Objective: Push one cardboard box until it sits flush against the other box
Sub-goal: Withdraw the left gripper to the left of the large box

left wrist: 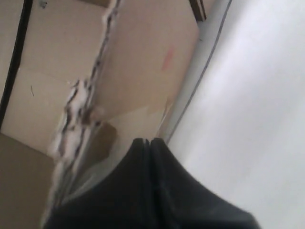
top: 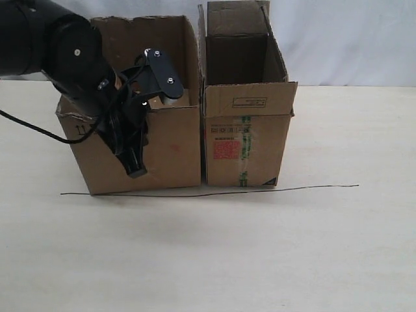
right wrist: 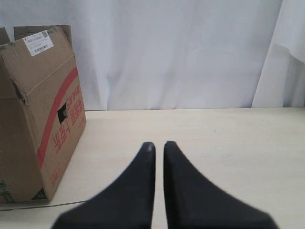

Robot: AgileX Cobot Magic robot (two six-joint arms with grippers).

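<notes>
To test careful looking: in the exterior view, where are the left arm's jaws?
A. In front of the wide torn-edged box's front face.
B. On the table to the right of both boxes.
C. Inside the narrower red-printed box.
A: the left arm's jaws point down in front of the cardboard box, left of the other box.

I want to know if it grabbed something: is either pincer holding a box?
No. The left pincer and the right pincer both hold nothing.
</notes>
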